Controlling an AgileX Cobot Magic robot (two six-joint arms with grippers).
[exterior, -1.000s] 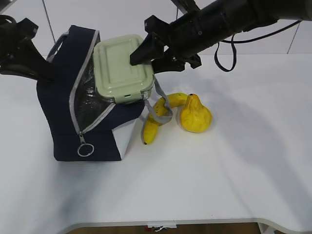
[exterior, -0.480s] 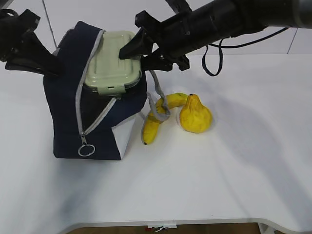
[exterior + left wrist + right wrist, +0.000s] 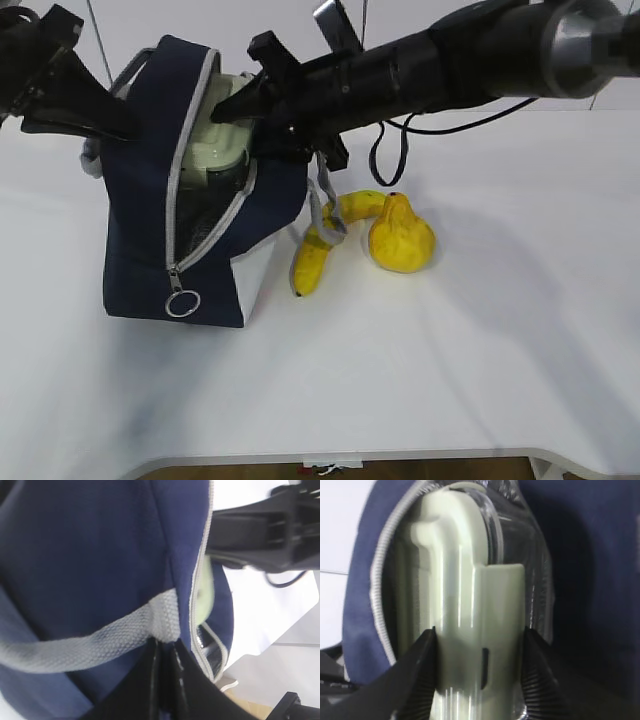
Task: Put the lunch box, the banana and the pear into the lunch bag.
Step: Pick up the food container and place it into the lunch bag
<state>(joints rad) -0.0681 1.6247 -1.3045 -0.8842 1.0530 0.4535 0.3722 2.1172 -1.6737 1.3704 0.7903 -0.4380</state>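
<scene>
The navy lunch bag (image 3: 140, 250) stands at the left with its zipper open. My right gripper (image 3: 235, 103) is shut on the sage-green lunch box (image 3: 222, 140), which sits on edge, mostly inside the bag's opening. In the right wrist view both fingers (image 3: 420, 670) press the lunch box (image 3: 465, 605) between the bag's walls (image 3: 580, 580). My left gripper (image 3: 165, 647) is shut on the bag's fabric (image 3: 90, 555) at the grey handle (image 3: 100, 642); it also shows in the exterior view (image 3: 100, 125). The banana (image 3: 322, 245) and the pear (image 3: 400, 235) lie on the table right of the bag.
The bag's other grey handle (image 3: 325, 215) hangs over the banana. The zipper's ring pull (image 3: 181, 303) hangs at the bag's front. The white table (image 3: 480, 350) runs to the right and front. The right arm (image 3: 265, 527) crosses above the bag.
My right gripper has carried the lunch box left and down, from above the opening into the bag. The bag has shifted and stands more upright.
</scene>
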